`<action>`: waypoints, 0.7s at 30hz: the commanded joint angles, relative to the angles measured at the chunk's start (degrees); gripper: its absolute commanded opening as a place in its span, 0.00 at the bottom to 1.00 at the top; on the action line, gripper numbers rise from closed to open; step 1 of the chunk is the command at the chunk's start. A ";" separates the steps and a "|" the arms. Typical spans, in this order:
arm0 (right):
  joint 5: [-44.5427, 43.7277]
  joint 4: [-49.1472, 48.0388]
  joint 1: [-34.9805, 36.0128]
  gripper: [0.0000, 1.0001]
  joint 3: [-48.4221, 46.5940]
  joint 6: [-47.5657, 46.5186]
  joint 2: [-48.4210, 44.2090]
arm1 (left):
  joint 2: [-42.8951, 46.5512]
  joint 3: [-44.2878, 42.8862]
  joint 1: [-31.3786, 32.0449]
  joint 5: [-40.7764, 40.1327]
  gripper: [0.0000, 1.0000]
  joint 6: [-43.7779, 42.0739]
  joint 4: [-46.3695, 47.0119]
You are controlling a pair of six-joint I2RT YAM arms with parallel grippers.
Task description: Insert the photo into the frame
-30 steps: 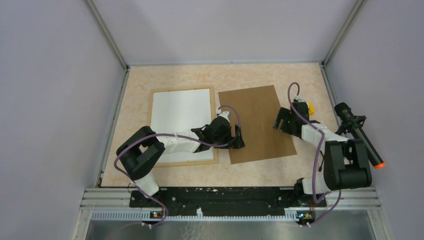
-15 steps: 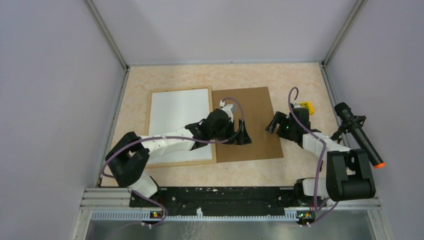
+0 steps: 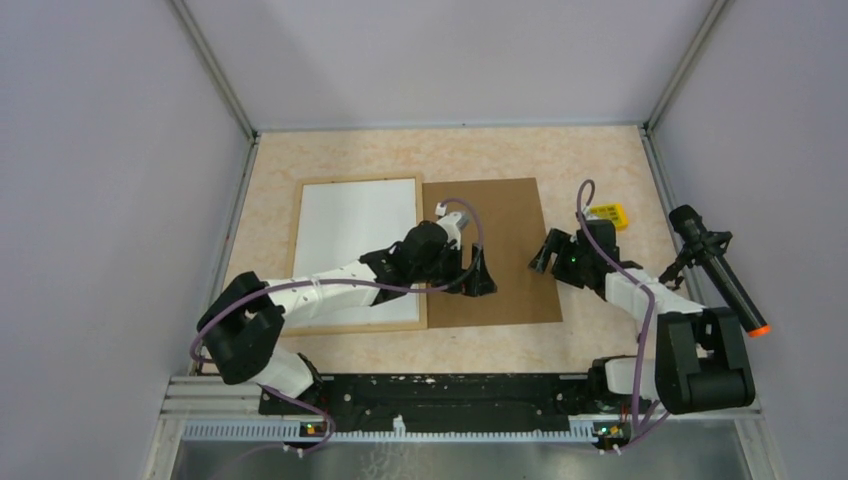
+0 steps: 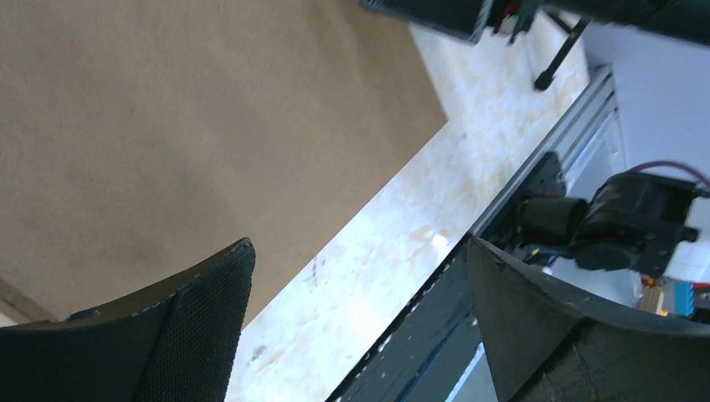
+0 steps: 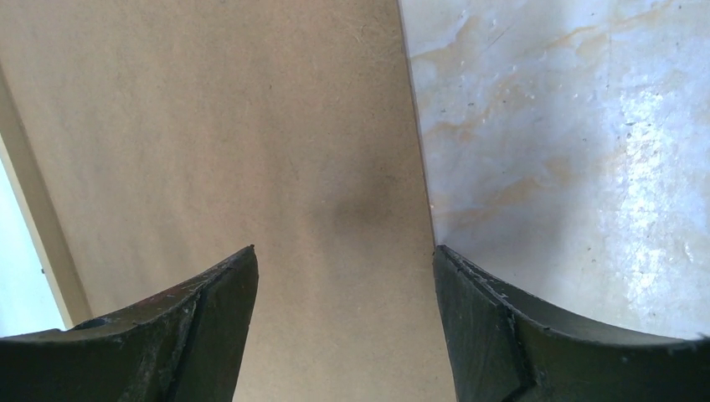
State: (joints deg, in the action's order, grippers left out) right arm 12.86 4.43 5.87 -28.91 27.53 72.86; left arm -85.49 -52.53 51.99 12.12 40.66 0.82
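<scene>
**Frame flat, long axis running away from the arm bases**

Light natural-wood rectangular frame (image 3: 360, 181) lies left of centre on the marbled beige bench (image 3: 600, 150), with a white sheet (image 3: 355, 230) filling it. Plain brown rectangular board (image 3: 510, 230) sits against its right side, same orientation. Left pincer (image 4: 358, 247) is spread over the board's near part. Right pincer (image 5: 344, 251) is spread at the board's right edge, gripping nothing.
</scene>
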 commanded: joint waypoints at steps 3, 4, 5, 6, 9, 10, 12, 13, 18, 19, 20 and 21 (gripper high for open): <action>-5.45 9.96 3.61 0.75 -0.36 0.37 -2.14 | -0.91 5.03 -0.03 0.21 0.99 -1.89 -0.40; -5.86 10.50 3.67 0.75 -0.63 0.34 -2.64 | -1.43 5.29 -0.01 -0.90 0.99 -2.11 -0.54; -6.36 11.16 3.75 0.75 -0.99 0.29 -3.00 | -1.88 5.30 -0.02 -2.08 0.99 -2.30 -0.61; -7.14 11.71 3.87 0.75 -1.24 0.28 -3.33 | -2.34 5.29 0.01 -3.55 0.99 -2.53 -2.59; -8.64 12.41 3.98 0.76 -1.52 0.19 -4.02 | -3.51 4.74 -0.02 -7.81 0.99 -3.27 -5.26; -8.65 12.37 3.98 0.76 -1.55 0.18 -4.04 | -4.07 4.32 0.03 -9.21 0.99 -3.38 -6.85; -8.72 12.32 3.98 0.76 -1.51 0.07 -3.84 | -4.83 3.84 -0.01 -11.43 0.99 -3.40 -9.53; -8.70 12.24 3.98 0.76 -1.52 0.03 -3.74 | -5.00 3.86 -0.03 -13.48 0.99 -3.31 -10.52; -8.79 11.82 3.99 0.78 -1.68 -0.26 -3.54 | -4.57 5.03 -0.17 -17.42 0.99 -2.94 -13.42; -8.96 11.65 4.01 0.78 -1.66 -0.28 -3.41 | -4.18 5.07 -0.29 -18.40 0.99 -2.94 -14.22; -8.95 11.46 4.02 0.78 -1.60 -0.28 -3.15 | -3.86 5.14 -0.37 -19.12 0.99 -2.92 -14.82; -8.85 11.28 3.98 0.78 -1.59 -0.35 -2.78 | -3.43 5.26 -0.62 -19.44 0.99 -2.97 -15.14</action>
State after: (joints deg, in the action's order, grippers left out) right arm 6.04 13.10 9.61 -29.41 27.62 69.28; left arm -90.24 -47.62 52.01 -1.50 38.37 -9.08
